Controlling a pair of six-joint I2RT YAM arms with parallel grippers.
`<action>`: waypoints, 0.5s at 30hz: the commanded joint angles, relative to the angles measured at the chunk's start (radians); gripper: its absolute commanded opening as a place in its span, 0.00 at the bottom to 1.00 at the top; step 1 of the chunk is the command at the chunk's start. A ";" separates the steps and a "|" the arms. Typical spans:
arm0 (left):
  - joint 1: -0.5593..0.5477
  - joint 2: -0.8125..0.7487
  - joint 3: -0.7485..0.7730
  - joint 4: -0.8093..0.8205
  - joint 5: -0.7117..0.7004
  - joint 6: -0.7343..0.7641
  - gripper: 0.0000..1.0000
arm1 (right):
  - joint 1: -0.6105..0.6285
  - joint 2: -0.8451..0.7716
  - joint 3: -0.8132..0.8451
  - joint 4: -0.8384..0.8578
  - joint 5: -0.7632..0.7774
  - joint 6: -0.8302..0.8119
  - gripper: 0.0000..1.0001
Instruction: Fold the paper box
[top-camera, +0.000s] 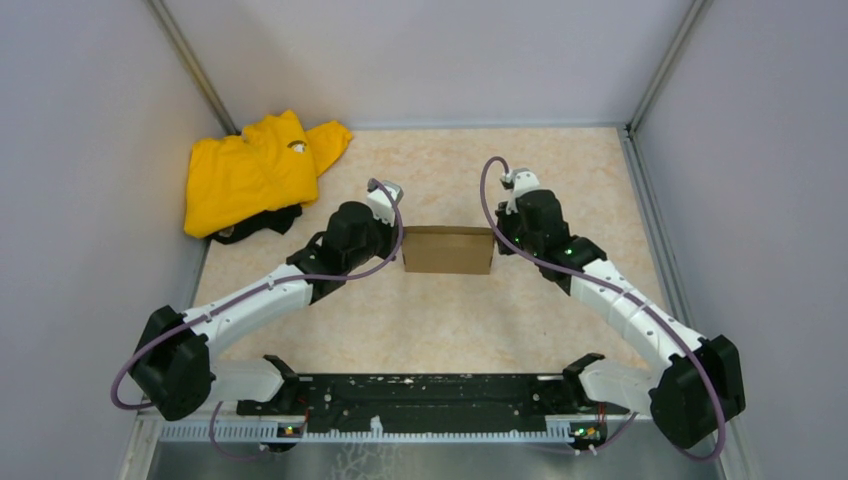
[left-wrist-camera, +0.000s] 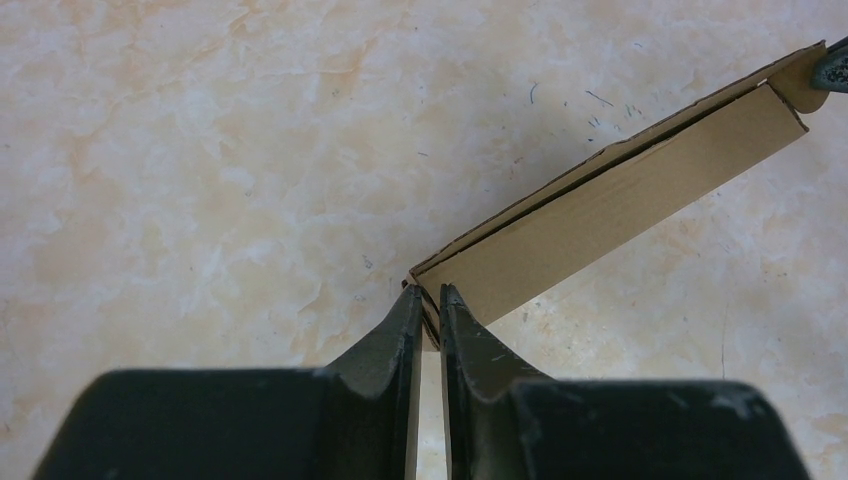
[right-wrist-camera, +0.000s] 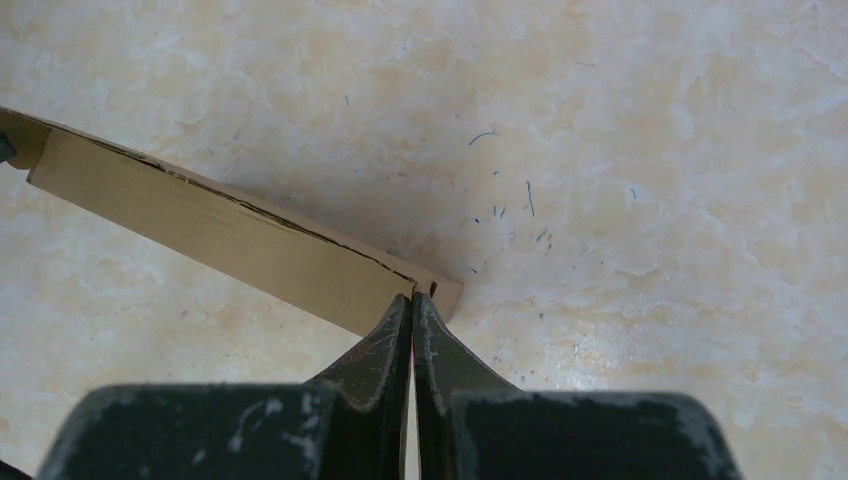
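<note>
The paper box (top-camera: 447, 250) is a plain brown cardboard piece, standing with raised sides, in the middle of the table between both arms. My left gripper (top-camera: 399, 251) is shut on its left corner. In the left wrist view the cardboard layers of the box (left-wrist-camera: 620, 195) sit pinched between the tips of that gripper (left-wrist-camera: 428, 292). My right gripper (top-camera: 497, 246) is at the box's right end. In the right wrist view its tips (right-wrist-camera: 412, 298) are pressed together right against the end of the box (right-wrist-camera: 220, 235), with no cardboard showing between them.
A crumpled yellow garment (top-camera: 255, 170) with something dark under it lies in the far left corner. Grey walls close in the table (top-camera: 440, 330) at the left, back and right. A black rail (top-camera: 420, 400) with the arm bases runs along the near edge.
</note>
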 joint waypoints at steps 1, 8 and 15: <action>-0.014 0.004 0.031 0.004 0.016 -0.014 0.16 | 0.021 0.016 0.074 0.012 -0.029 0.032 0.00; -0.016 0.007 0.030 0.004 0.017 -0.014 0.16 | 0.021 0.027 0.091 -0.004 -0.064 0.058 0.00; -0.018 0.012 0.030 0.005 0.019 -0.015 0.16 | 0.021 0.033 0.097 -0.005 -0.074 0.073 0.00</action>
